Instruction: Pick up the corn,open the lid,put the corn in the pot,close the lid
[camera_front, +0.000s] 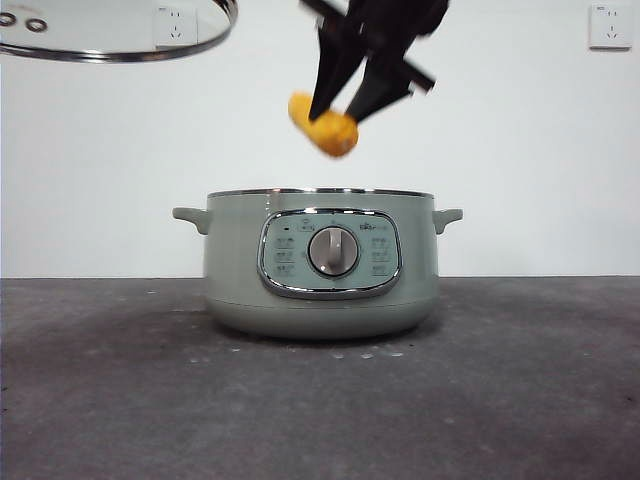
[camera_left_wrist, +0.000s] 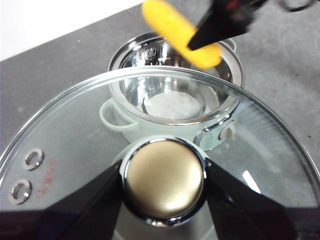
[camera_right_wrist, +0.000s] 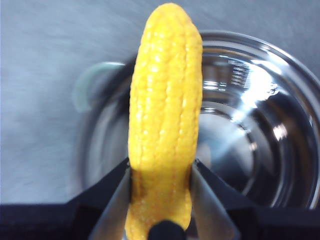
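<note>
The right gripper (camera_front: 345, 105) hangs above the open pot (camera_front: 320, 265) with its two jaws closed on the thick end of the corn (camera_front: 323, 124); in the front view it comes down from about twelve o'clock, the cob showing at its tips clear of the rim. The left gripper (camera_left_wrist: 164, 186) clamps the round knob (camera_left_wrist: 164, 181) of the lid (camera_left_wrist: 75, 140), holding the glass up and off to one side, at about ten o'clock from the pot in the front view. The step in hand looks to be dropping the corn in. To do it well, the right arm should probably lower until the cob is inside the rim before the jaws part, so it does not bounce off the steel edge. The cob's long axis runs crosswise to the jaws, its tapered tip pointing across the pot's mouth, tilted a little rather than level.
</note>
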